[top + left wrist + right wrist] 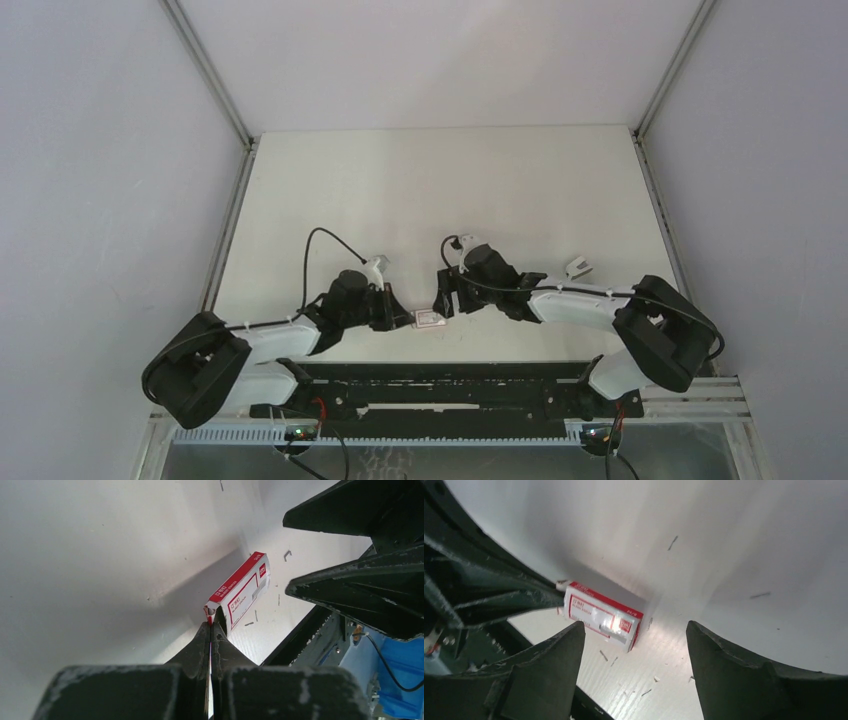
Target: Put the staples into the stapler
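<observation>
A red and white staple box (430,320) lies on the table near the front edge, between the two grippers. My left gripper (210,625) is shut on the open end flap of the box (242,590); its fingers (524,600) reach the box's left end in the right wrist view. My right gripper (635,625) is open and empty, hovering just above the box (601,615), jaws wide apart. It shows at the right of the left wrist view (360,580). A small white object (578,268), perhaps the stapler, lies behind the right arm.
Loose staples (603,655) are scattered on the white table round the box, some also in the left wrist view (287,555). The table's front edge and black rail (440,375) run just in front of the box. Grey walls enclose the table.
</observation>
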You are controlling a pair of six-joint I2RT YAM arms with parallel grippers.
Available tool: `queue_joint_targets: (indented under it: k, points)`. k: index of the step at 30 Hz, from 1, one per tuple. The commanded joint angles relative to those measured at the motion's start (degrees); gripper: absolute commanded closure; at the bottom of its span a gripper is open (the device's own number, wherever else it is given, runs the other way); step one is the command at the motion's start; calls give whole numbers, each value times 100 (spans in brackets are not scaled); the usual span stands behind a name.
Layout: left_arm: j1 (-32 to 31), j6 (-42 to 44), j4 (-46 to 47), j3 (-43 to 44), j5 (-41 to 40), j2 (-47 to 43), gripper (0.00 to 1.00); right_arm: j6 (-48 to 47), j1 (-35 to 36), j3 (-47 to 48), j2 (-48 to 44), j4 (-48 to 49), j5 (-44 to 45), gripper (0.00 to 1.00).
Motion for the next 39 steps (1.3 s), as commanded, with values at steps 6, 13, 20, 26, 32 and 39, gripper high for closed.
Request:
queue_joint_targets:
  k: [6, 13, 20, 26, 32, 39]
  points:
    - [32, -423, 794, 254, 393, 285, 100, 312, 869, 1127, 392, -945, 2059, 20]
    - [32, -554, 1013, 185, 419, 349, 100, 340, 1284, 1603, 790, -1376, 2508, 20]
    - [32, -610, 1088, 148, 383, 366, 100, 377, 1414, 1653, 883, -1570, 2725, 20]
    - [32, -628, 1132, 138, 410, 377, 100, 384, 1424, 1729, 1017, -1612, 2720, 20]
    - [32, -641, 1156, 129, 428, 364, 100, 388, 1451, 1775, 1042, -1631, 2741, 20]
    - [32, -663, 1156, 98, 381, 316, 100, 440, 1468, 1801, 1123, -1788, 2938, 20]
